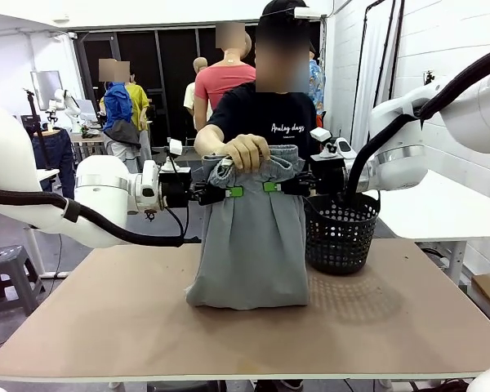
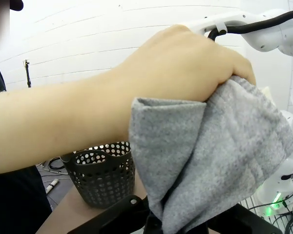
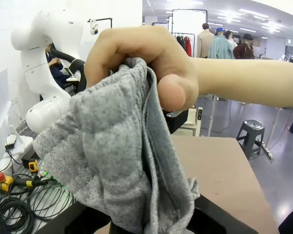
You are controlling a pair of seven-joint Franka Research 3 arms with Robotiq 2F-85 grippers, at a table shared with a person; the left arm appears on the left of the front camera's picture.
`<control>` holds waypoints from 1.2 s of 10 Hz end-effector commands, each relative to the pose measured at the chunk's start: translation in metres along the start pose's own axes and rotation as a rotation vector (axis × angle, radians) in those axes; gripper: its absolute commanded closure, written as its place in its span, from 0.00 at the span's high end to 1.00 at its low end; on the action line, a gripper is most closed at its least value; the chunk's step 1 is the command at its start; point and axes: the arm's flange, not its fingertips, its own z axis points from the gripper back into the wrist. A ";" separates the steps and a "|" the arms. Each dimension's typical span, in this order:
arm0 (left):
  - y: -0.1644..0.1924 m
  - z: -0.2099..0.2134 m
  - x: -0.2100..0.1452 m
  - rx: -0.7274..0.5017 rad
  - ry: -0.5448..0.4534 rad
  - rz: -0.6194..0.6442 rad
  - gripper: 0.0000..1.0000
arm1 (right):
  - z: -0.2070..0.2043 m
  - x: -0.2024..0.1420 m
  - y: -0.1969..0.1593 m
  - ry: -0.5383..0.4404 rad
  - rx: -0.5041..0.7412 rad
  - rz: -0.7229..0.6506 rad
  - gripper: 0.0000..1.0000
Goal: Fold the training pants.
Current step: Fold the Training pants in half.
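training pants (image 1: 249,245): plain light grey | basket (image 1: 340,235): black mesh | table (image 1: 106,327): brown

front view faces the person across the table, wrist views close, sharing the hand (image 1: 247,152)

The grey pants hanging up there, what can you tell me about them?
The pants are plain light grey jersey, soft and flecked close up. They hang upright, their bunched top pinched by the left gripper and right gripper, with the person's hand gripping the middle. Their lower edge is nearly straight, at the table top, beside a black basket.
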 end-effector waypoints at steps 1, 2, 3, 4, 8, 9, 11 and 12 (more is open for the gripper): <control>-0.002 -0.002 0.005 0.000 0.004 -0.005 0.00 | 0.000 0.000 0.003 -0.011 0.005 -0.002 0.00; -0.002 -0.002 0.005 0.000 0.004 -0.005 0.00 | 0.000 0.000 0.003 -0.011 0.005 -0.002 0.00; -0.002 -0.002 0.005 0.000 0.004 -0.005 0.00 | 0.000 0.000 0.003 -0.011 0.005 -0.002 0.00; -0.002 -0.002 0.005 0.000 0.004 -0.005 0.00 | 0.000 0.000 0.003 -0.011 0.005 -0.002 0.00; -0.002 -0.002 0.005 0.000 0.004 -0.005 0.00 | 0.000 0.000 0.003 -0.011 0.005 -0.002 0.00; -0.002 -0.002 0.005 0.000 0.004 -0.005 0.00 | 0.000 0.000 0.003 -0.011 0.005 -0.002 0.00; -0.002 -0.002 0.005 0.000 0.004 -0.005 0.00 | 0.000 0.000 0.003 -0.011 0.005 -0.002 0.00; -0.002 -0.002 0.005 0.000 0.004 -0.005 0.00 | 0.000 0.000 0.003 -0.011 0.005 -0.002 0.00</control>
